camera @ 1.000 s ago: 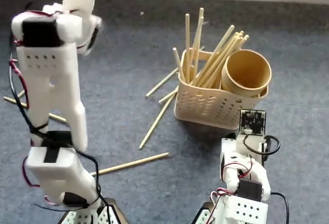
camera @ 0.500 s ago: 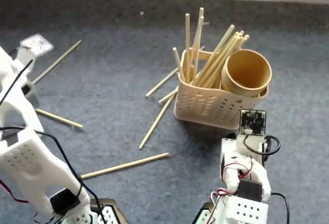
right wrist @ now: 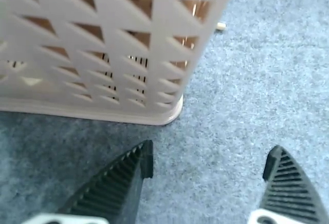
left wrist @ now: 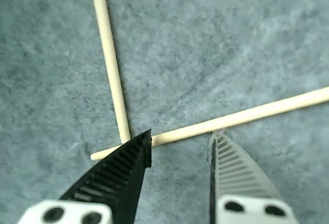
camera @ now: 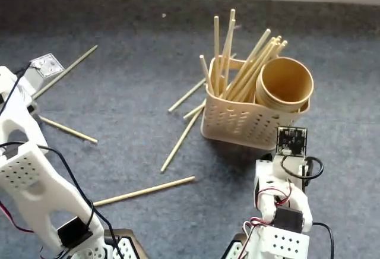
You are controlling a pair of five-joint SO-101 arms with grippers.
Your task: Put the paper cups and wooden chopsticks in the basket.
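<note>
On the carpet at the left, a chopstick (left wrist: 247,113) lies just off the tips of the released left claw (left wrist: 180,137), its long axis across the gap; the basket (camera: 237,122) stands well apart, near the released right claw (right wrist: 209,154).

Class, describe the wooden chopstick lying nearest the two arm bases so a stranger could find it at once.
Find the cream plastic lattice basket holding a tan paper cup on the grey carpet. Come toward the arm bases: a pale wooden chopstick lies flat there. It lies alone; the other loose sticks lie by the basket or far left.
</note>
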